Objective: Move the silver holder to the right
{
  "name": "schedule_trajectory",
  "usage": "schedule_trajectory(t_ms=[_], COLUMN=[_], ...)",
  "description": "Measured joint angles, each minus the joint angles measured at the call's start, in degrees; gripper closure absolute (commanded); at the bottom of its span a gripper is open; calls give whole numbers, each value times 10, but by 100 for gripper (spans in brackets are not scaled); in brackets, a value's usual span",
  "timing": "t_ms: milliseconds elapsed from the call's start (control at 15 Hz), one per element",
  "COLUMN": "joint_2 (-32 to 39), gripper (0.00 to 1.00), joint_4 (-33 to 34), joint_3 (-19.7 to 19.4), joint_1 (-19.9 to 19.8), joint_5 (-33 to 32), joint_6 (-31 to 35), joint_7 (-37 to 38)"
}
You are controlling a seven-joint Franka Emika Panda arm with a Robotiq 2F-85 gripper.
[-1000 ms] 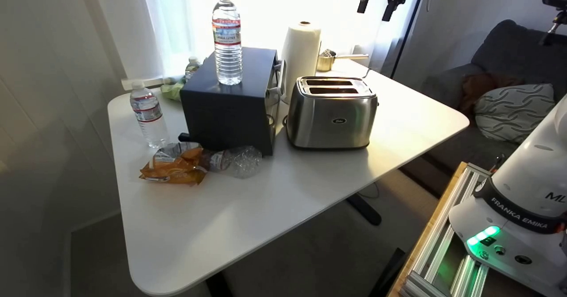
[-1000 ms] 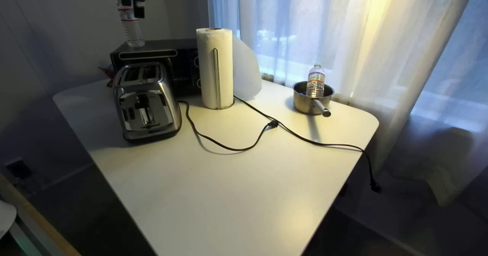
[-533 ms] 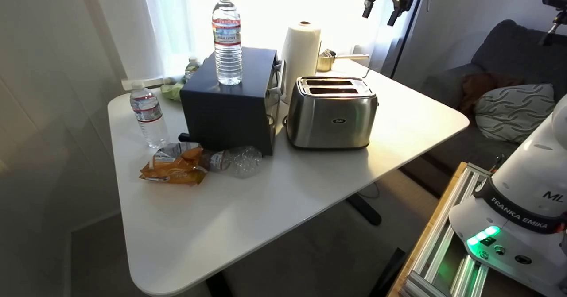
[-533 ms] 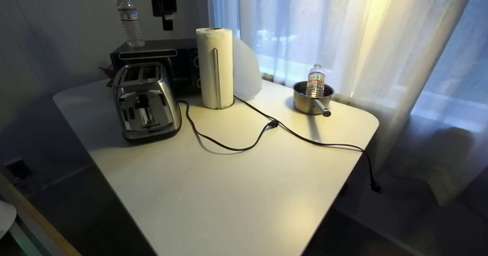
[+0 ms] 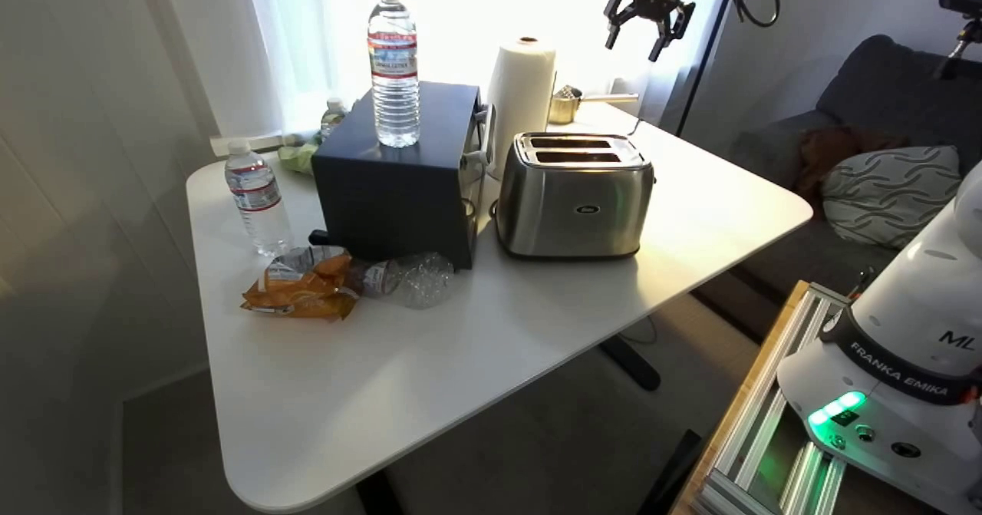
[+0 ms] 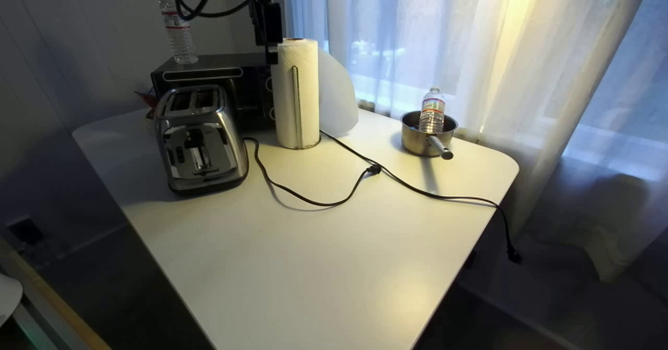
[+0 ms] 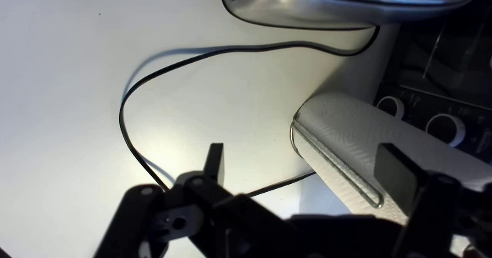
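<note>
From the left in an exterior view, a water bottle [image 5: 258, 200] stands upright on the white table [image 5: 360, 392], an orange bag [image 5: 307, 288] lying just beside it. Then comes a dark oven [image 5: 395, 216], with a taller-looking bottle [image 5: 395, 70] standing on top and crumpled clear plastic [image 5: 424, 281] near its foot. Next I see the silver holder [image 6: 298, 107], upright on the table with its white paper roll [image 5: 523, 93], beside the oven's front and behind the metal toaster [image 5: 575, 200]; past it sits a saucepan [image 6: 415, 142]. Further right the gripper [image 5: 634, 47] hangs in the air, released, its fingers [image 7: 396, 179] spread well apart. A gap shows there between gripper and paper roll. Farthest right, the arm's white base [image 5: 882, 411] shows a lit green strip.
</note>
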Motion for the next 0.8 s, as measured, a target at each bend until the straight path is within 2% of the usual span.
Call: schedule_trajectory(t_ms=[200, 800], joint_2=[34, 39], gripper=[0, 0], joint_4=[21, 21], joint_3=[1, 1], joint_1=[3, 2], joint_5=[10, 14], joint_6=[28, 31], joint_7=[23, 22])
